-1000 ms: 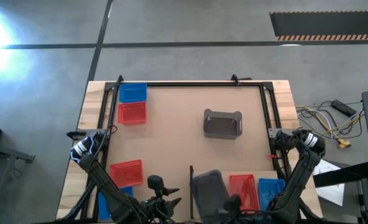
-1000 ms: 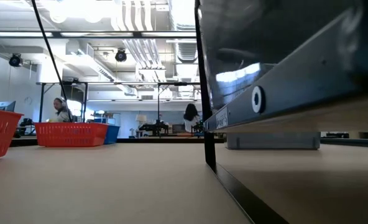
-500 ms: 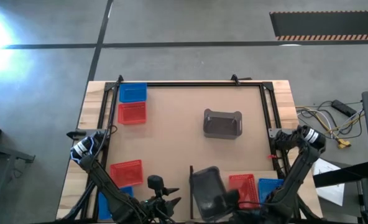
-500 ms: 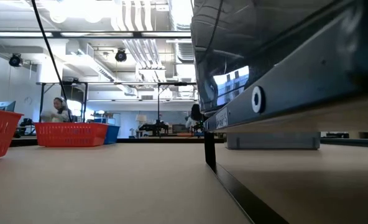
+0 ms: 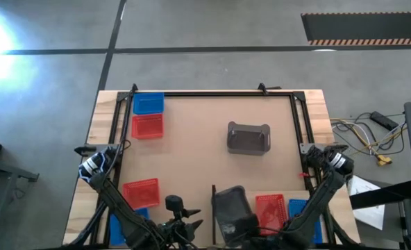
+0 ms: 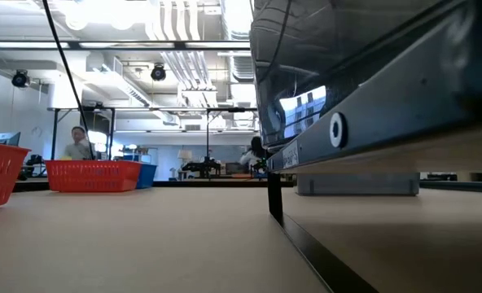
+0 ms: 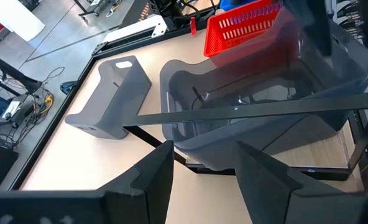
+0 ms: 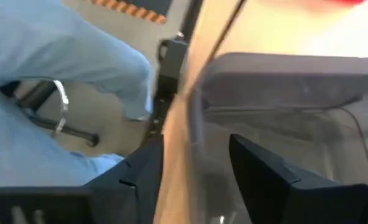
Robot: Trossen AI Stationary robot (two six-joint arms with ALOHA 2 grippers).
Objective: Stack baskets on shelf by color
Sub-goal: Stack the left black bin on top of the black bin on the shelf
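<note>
A dark smoky grey basket [image 5: 231, 212] [image 7: 265, 106] stands on the pale shelf [image 6: 387, 236], just right of the shelf's thin dark edge. A red basket [image 5: 269, 212] and a blue basket [image 5: 303, 208] stand beside it to the right. My right gripper [image 8: 193, 186] is open at the grey basket's near side [image 8: 277, 124], low at the table's near edge. My left gripper [image 7: 202, 149] is open and empty, left of the shelf, and faces the grey basket. A second grey basket [image 5: 248, 137] stands upright at mid-table.
A blue basket [image 5: 148, 104] and a red basket [image 5: 147, 126] sit at the far left. Another red basket [image 5: 141, 192] and a blue one [image 5: 119, 222] sit at the near left. A black frame [image 5: 212, 94] rims the table. A person's light blue trouser legs show beyond the near edge.
My right gripper has opened and let go of the grey basket, and moved down a little. The basket has turned slightly and settled on the shelf.
</note>
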